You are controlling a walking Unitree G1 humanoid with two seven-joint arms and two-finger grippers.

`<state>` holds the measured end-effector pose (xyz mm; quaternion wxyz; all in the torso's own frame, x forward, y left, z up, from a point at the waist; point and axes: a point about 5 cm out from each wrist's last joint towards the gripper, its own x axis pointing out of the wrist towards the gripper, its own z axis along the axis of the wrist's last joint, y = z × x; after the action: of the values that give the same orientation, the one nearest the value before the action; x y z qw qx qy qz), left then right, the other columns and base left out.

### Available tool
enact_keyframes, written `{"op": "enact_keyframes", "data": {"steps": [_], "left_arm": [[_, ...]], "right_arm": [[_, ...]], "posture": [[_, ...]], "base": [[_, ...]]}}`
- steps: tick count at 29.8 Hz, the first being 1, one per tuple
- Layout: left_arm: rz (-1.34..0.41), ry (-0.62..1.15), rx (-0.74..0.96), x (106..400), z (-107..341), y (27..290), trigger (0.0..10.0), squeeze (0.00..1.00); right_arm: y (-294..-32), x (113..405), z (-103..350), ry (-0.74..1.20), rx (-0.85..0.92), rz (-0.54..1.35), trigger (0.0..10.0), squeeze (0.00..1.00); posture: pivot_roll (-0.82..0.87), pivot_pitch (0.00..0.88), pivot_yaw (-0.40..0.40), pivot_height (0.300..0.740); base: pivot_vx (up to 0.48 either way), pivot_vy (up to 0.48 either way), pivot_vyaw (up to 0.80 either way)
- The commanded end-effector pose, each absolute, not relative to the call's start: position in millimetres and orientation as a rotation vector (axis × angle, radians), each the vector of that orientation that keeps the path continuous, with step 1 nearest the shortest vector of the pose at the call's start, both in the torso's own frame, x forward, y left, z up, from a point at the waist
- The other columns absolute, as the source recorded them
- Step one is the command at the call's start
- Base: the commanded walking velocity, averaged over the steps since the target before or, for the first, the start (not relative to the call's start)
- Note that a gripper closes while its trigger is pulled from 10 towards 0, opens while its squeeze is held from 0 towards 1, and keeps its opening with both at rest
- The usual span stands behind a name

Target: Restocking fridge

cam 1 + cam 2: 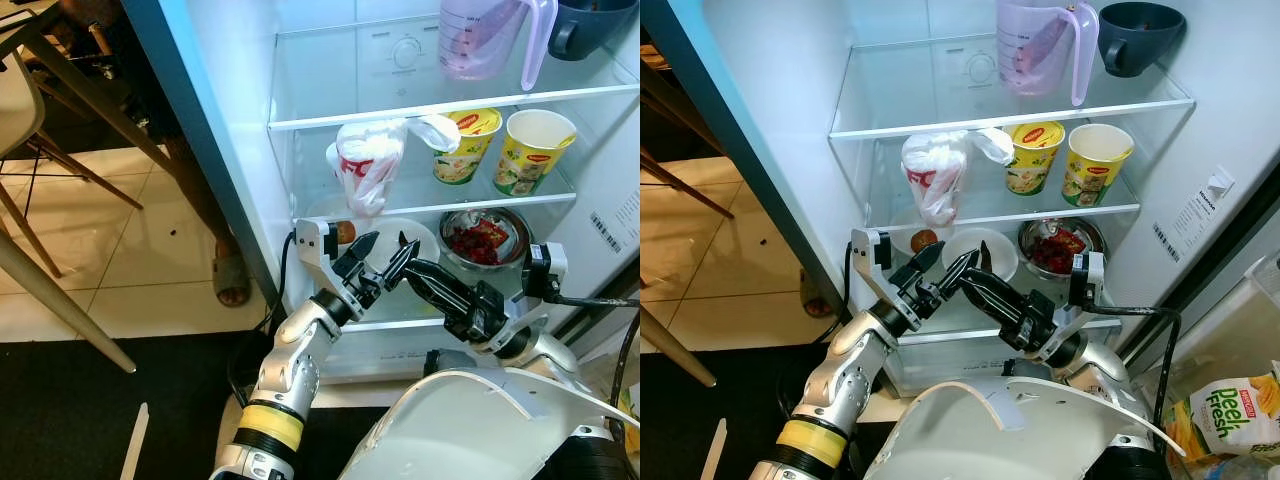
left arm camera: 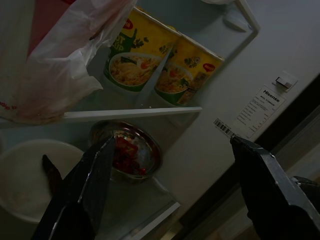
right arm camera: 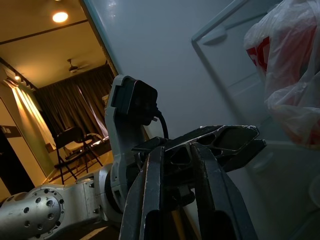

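Left wrist cam, dim exposure. Left gripper (image 2: 175, 175) fingers spread wide: one black finger (image 2: 85, 190) lower left of frame, the other lower right. Between them, the fridge interior. White plastic bag (image 2: 60, 65) with red print fills upper left, sitting on a glass shelf (image 2: 132, 114). Beside the bag, two yellow noodle cups (image 2: 165, 67) on the same shelf, touching each other. Below the shelf: metal bowl (image 2: 127, 152) with red contents at centre, white bowl (image 2: 27, 180) at lower left with a dark item inside. Fridge wall at right carries a label sticker (image 2: 260, 105) and a barcode.
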<state>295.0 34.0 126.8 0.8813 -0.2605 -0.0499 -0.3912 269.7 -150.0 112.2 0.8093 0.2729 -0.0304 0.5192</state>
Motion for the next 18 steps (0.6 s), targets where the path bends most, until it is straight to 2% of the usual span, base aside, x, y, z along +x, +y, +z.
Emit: {"op": "enact_keyframes", "data": {"steps": [1,18], "left_arm": [[-0.873,-0.048,-0.614,268.1,108.4,18.4,10.0,0.0],[-0.881,-0.045,-0.616,265.4,106.5,24.4,10.0,0.0]], "right_arm": [[-134.4,264.8,104.5,0.011,0.587,1.177,10.0,0.0],[-133.8,265.4,104.4,0.017,0.596,1.189,10.0,0.0]], "posture": [[-0.07,0.096,0.071,0.439],[-0.06,0.094,0.064,0.439]], "base": [[0.0,0.0,0.0],[0.0,0.0,0.0]]}}
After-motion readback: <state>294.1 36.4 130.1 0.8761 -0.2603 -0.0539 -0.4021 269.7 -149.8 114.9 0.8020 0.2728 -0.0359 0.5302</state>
